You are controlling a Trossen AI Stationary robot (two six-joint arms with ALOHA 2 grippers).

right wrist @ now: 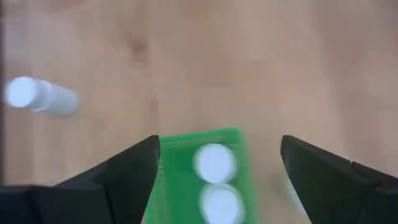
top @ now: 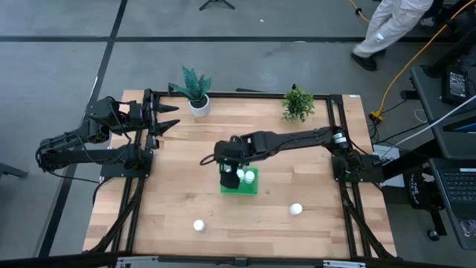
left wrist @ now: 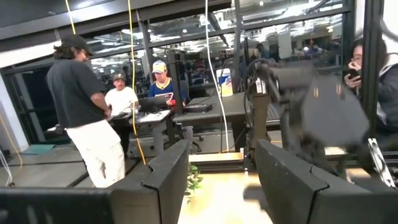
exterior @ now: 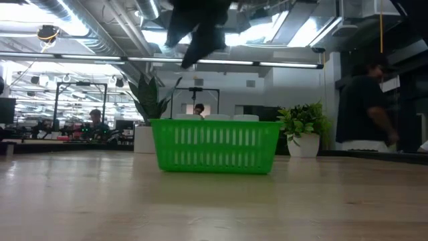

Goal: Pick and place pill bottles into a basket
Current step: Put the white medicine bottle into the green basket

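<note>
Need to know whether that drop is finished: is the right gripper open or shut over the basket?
Open. The right gripper hangs above the basket with fingers spread wide, empty between; white bottle caps show inside the basket below.

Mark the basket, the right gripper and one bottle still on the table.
basket [exterior: 214,146]: low view, middle of its slatted front wall.
right gripper [right wrist: 217,165]: right wrist view, midway between its open fingertips.
bottle [top: 296,210]: high view, its white cap.

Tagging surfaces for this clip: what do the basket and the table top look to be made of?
The basket looks like moulded plastic: bright uniform green, thin slotted walls, slight sheen. The table top looks like pale wood, probably butcher-block with a smooth matt finish: the high view shows joined strips with grain.
</note>
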